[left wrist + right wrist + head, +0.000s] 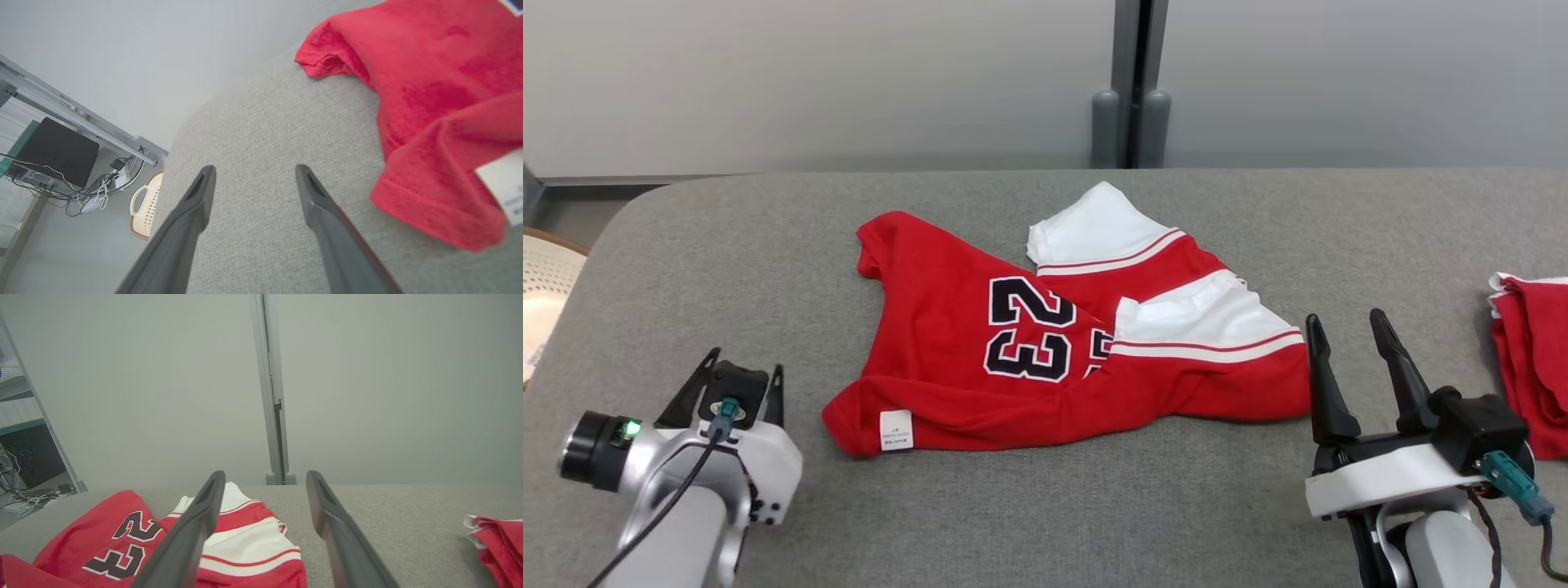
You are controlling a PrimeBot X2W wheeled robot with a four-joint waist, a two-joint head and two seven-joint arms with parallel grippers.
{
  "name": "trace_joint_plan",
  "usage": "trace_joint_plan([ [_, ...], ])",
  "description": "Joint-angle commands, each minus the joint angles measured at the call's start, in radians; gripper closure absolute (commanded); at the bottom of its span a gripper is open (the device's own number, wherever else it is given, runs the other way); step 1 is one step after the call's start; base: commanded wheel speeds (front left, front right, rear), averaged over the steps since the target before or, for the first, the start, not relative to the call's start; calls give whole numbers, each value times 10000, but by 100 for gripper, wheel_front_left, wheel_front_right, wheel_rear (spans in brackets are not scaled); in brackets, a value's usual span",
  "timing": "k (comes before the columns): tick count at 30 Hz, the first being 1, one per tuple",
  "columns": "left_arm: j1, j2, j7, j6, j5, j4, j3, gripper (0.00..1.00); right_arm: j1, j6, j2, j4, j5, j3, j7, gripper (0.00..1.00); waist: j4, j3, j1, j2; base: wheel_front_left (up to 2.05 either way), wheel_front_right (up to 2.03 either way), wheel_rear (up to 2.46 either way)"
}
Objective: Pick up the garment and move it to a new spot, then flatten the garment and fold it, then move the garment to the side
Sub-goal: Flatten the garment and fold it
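Observation:
A red garment (980, 343) with white sleeves and a black "23" lies crumpled on the grey table (1094, 490), its hem folded over with a white label showing. In the left wrist view its red hem (433, 122) lies to the right of my fingers. My left gripper (742, 380) is open and empty, just left of the garment's lower corner. At the garment's right edge my right gripper (1347, 327) is also open with nothing between its fingers. The right wrist view shows the garment (122, 539) at the lower left behind one finger (192, 531).
A second red and white cloth pile (1531, 359) lies at the table's right edge. A pale perforated basket (543, 286) stands beyond the left edge. A grey post (1131, 82) rises behind the table. Cables and a dark box (57, 151) are on the floor.

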Motion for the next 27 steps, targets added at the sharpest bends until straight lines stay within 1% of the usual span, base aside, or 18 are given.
trace_joint_plan([
  [1, 286, -273, -475, 133, -413, -378, 273, 0, 224, -4, -28, -64, 75, -58, -57, 0, 315, -289, 0, 0, 0, 0, 0],
  [3, 741, -562, -1091, 212, -1039, -913, 742, 0, 323, -3, -10, -119, 99, -104, -57, 0, 470, -428, 0, 0, 0, 0, 0],
  [4, 969, -714, -1377, 161, -1293, -1218, 877, 0, 397, -4, -1, -133, 119, -125, -57, 0, 542, -492, 0, 0, 0, 0, 0],
  [7, 1755, -1243, -1880, 162, -2120, -2111, 1388, 0, 626, -4, 18, -227, 149, -174, -58, 0, 719, -671, 0, 0, 0, 0, 0],
  [10, 2598, -1697, -2121, 190, -2596, -2920, 1608, 0, 826, -3, 34, -310, 178, -211, -58, 0, 788, -804, 0, 0, 0, 0, 0],
  [11, 2598, -1697, -2121, 190, -2596, -2920, 1608, 0, 826, -3, 34, -310, 178, -211, -58, 0, 788, -804, 0, 0, 0, 0, 0],
  [13, 3073, -1961, -2212, 132, -2956, -3307, 1861, 0, 907, -4, 47, -369, 201, -201, -58, 0, 782, -839, 0, 0, 0, 0, 0],
  [15, 3593, -2306, -2260, -68, -3324, -3532, 2153, 0, 977, -4, 50, -401, 238, -159, -58, 0, 716, -840, 0, 0, 0, 0, 0],
  [22, 3644, -2493, -2282, -396, -3089, -3453, 2553, 0, 874, -3, 40, -495, 170, -92, 21, 0, 502, -727, 0, 0, 0, 0, 0],
  [27, 3285, -2488, -2194, -721, -3084, -2551, 2453, 0, 802, -3, -2, -563, 137, -7, 119, 0, 278, -511, 0, 0, 0, 0, 0],
])
